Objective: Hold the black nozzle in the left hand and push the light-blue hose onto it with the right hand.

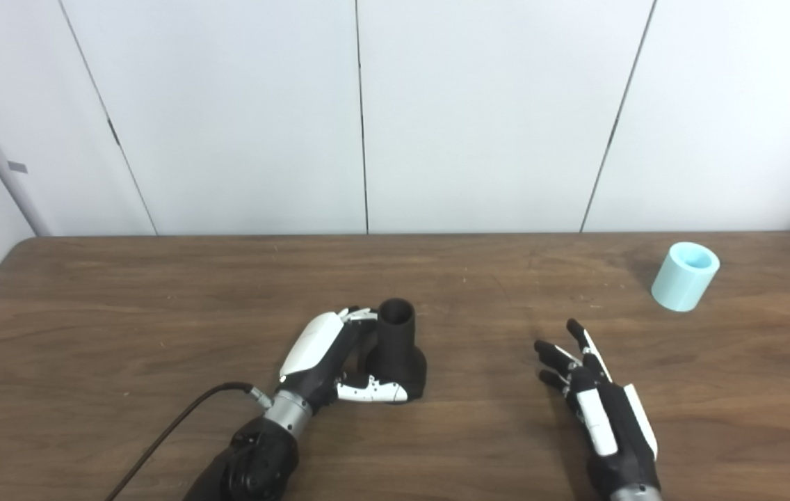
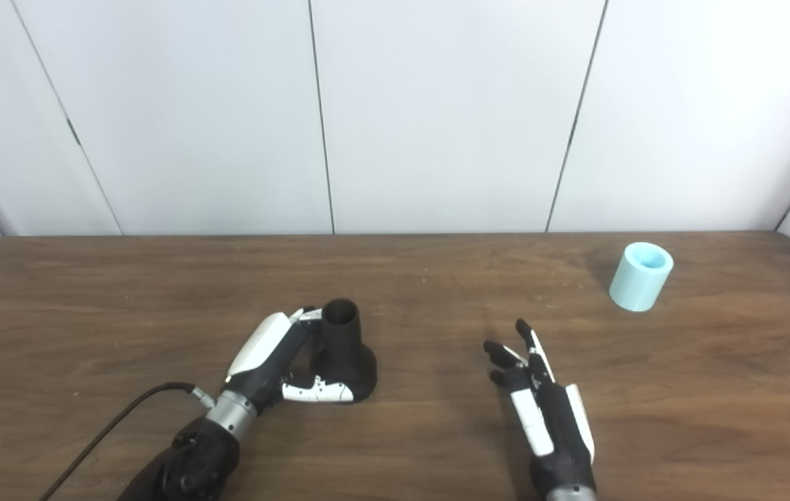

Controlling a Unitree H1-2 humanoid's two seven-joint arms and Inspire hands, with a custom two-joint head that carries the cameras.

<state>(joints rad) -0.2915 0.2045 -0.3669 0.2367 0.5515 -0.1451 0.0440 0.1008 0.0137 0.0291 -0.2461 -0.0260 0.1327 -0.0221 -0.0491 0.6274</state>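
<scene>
A: Two hands in view. Left hand (image 1: 329,358) wrapped round the black nozzle (image 1: 397,348), fingers behind its neck, thumb across the wide base. Nozzle upright on the table (image 1: 124,327), open end up, roughly table centre.

B: Right hand (image 1: 593,396)?

A: At 4 o'clock from the nozzle, well apart, fingers spread, nothing in it. It doesn't touch the table.

B: Hose?

A: Light-blue hose (image 1: 685,276), a short tube, upright, at 1 o'clock from the right hand near the far right edge. Untouched.
</scene>
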